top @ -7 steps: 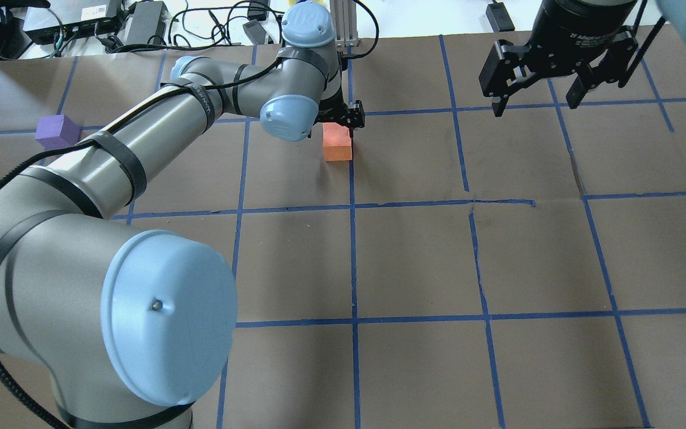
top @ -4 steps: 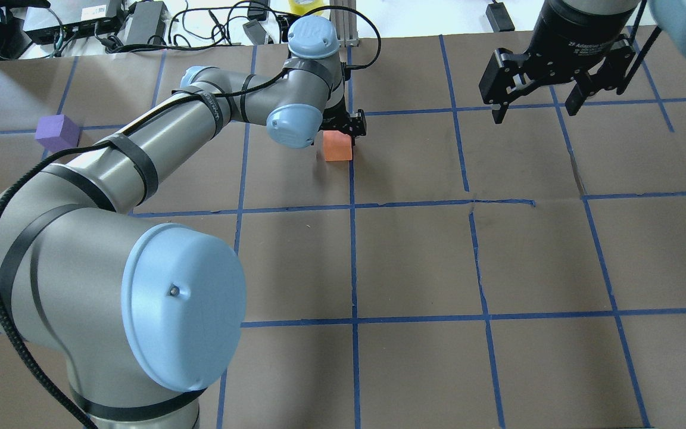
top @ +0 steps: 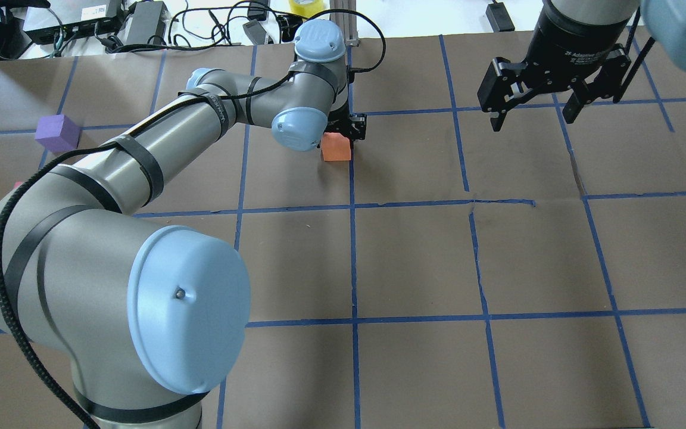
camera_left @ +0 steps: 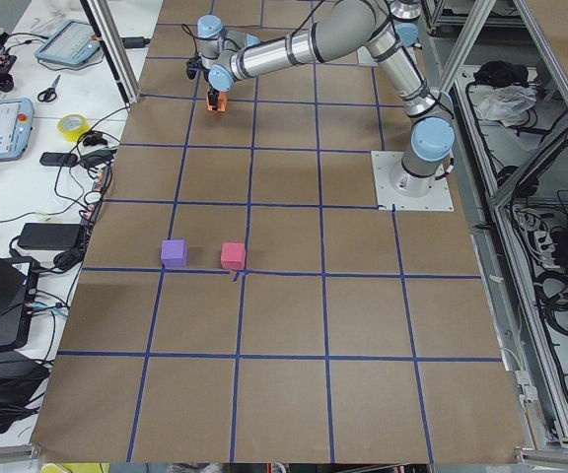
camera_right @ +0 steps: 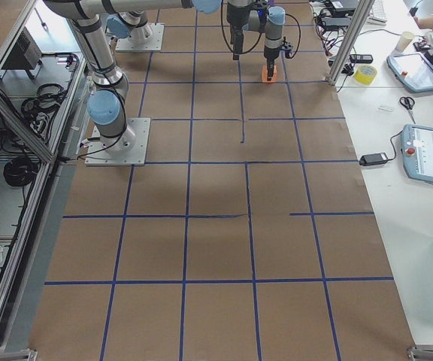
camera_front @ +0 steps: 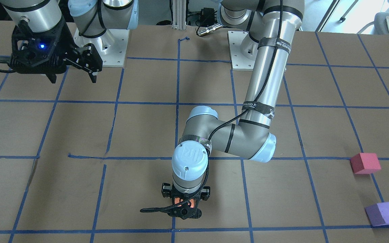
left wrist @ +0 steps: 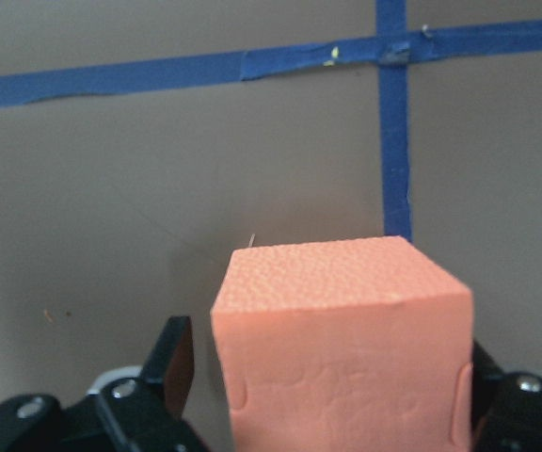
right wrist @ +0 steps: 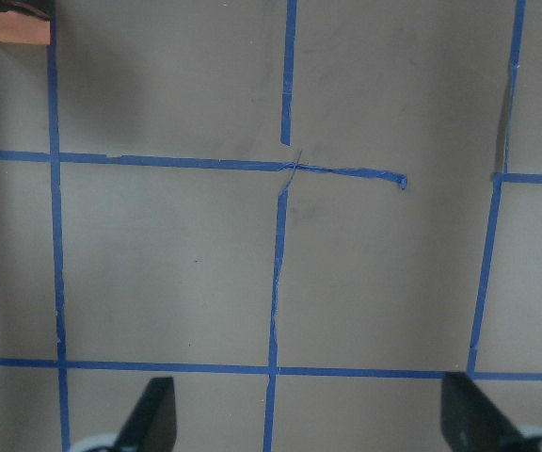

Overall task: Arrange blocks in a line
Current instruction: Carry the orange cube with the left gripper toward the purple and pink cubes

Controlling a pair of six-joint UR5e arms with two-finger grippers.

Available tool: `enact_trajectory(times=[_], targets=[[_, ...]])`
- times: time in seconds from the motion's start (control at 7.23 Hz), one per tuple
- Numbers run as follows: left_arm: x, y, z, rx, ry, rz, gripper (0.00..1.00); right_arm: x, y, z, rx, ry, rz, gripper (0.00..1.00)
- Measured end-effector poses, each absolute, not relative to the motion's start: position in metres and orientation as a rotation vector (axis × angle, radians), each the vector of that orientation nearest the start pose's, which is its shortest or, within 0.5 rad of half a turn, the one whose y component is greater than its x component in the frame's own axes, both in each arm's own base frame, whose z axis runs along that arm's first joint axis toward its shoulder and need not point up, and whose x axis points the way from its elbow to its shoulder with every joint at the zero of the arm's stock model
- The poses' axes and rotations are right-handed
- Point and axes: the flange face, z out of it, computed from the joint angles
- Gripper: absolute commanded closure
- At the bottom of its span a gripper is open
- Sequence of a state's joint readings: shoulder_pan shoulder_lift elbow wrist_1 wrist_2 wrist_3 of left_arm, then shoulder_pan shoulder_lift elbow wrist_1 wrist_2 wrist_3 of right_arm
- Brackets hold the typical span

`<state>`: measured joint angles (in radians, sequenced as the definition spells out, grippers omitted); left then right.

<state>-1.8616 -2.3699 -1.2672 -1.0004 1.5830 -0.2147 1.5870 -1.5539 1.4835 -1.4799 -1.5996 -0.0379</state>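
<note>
The orange block (top: pixel 336 150) sits on the brown paper next to a blue tape line at the far centre, and fills the left wrist view (left wrist: pixel 342 348). My left gripper (top: pixel 343 128) is down around it, open, with a finger on each side and a small gap on one side. The purple block (top: pixel 57 131) lies far out on my left, beside the reddish-pink block (camera_front: pixel 365 163), which my left arm almost hides in the overhead view. Both show in the left view: purple (camera_left: pixel 174 252), reddish-pink (camera_left: pixel 232 256). My right gripper (top: pixel 532 119) hangs open and empty above the table at the far right.
A blue tape grid (top: pixel 354 262) covers the brown table paper. Cables, power bricks and a yellow tape roll (top: pixel 304 6) lie beyond the far edge. My left arm (top: pixel 140 155) stretches across the left half of the table.
My left gripper has come down lower over the orange block, which has stayed in place. My right gripper has shifted slightly and stays open.
</note>
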Motion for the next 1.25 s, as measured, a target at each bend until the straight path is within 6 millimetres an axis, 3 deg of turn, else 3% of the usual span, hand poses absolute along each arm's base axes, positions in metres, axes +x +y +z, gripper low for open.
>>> enact_trajectory(times=[0.14,0.42,0.69,0.83,0.97,1.25], targets=[[-0.344,-0.686,0.180,0.116,3.143,-0.118,0.58,0.138,-0.492,0.515,-0.083,3.170,0.027,0.00],[-0.343,-0.686,0.190,0.117,3.130,-0.143,0.75,0.138,-0.490,0.517,-0.081,3.171,0.022,0.00],[-0.334,-0.685,0.219,0.114,3.093,-0.210,0.77,0.138,-0.489,0.517,-0.081,3.171,0.022,0.00],[-0.320,-0.685,0.238,0.082,3.051,-0.247,0.82,0.138,-0.489,0.517,-0.082,3.171,0.022,0.00],[-0.289,-0.687,0.255,0.020,3.030,-0.254,0.84,0.138,-0.489,0.517,-0.083,3.171,0.022,0.00],[-0.195,-0.694,0.291,-0.076,3.040,-0.242,0.96,0.138,-0.489,0.517,-0.084,3.171,0.022,0.00]])
